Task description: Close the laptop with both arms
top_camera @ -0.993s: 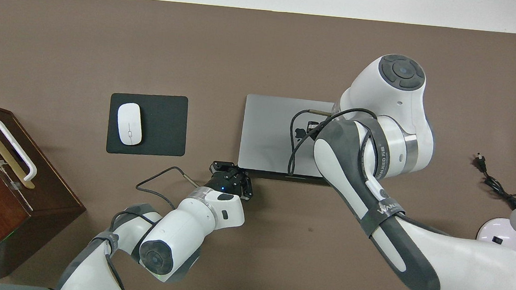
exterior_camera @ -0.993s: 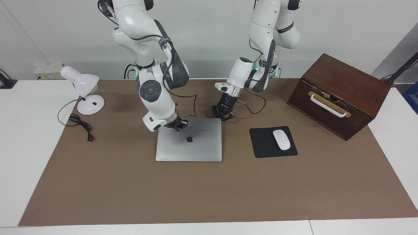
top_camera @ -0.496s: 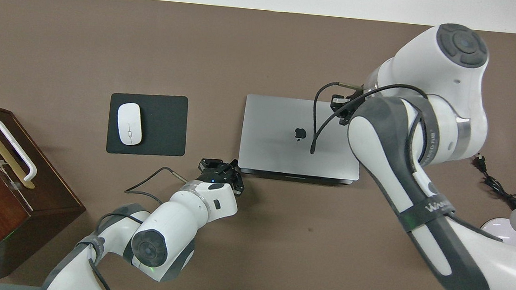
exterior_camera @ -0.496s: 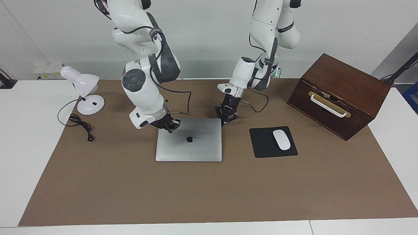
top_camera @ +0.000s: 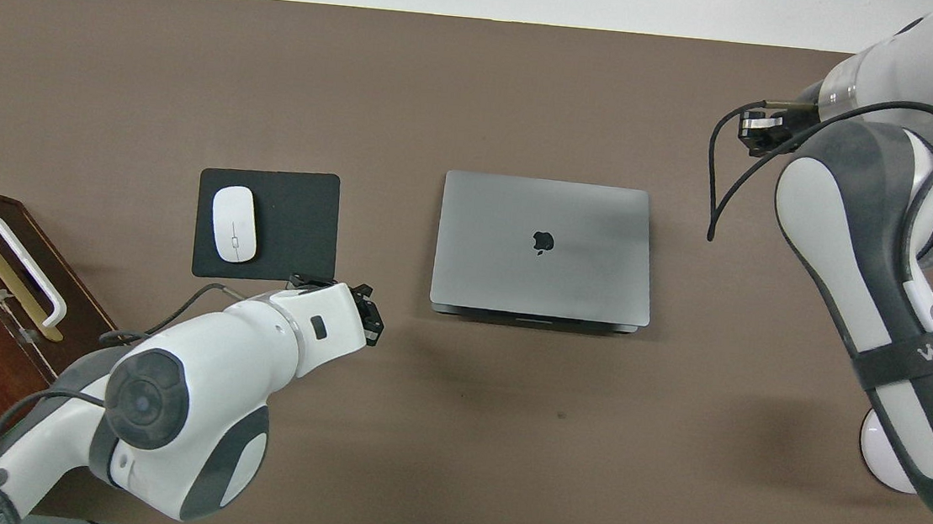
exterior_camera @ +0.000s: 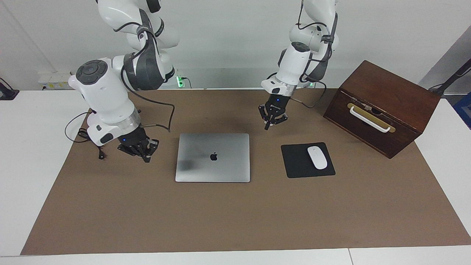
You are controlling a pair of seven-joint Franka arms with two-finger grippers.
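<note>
Left arm [exterior_camera: 294, 70]: I have it bent down from its base, wrist angled downward, left gripper [exterior_camera: 268, 127] raised in the air, fingertips together, holding nothing. Right arm [exterior_camera: 106, 95]: I have it folded low, elbow out, right gripper [exterior_camera: 146, 158] pointing down up in the air, fingertips together, holding nothing.

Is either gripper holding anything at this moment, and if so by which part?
Nothing is held. The left gripper and the right gripper are both shut on nothing, up in the air, clear of the closed laptop.
</note>
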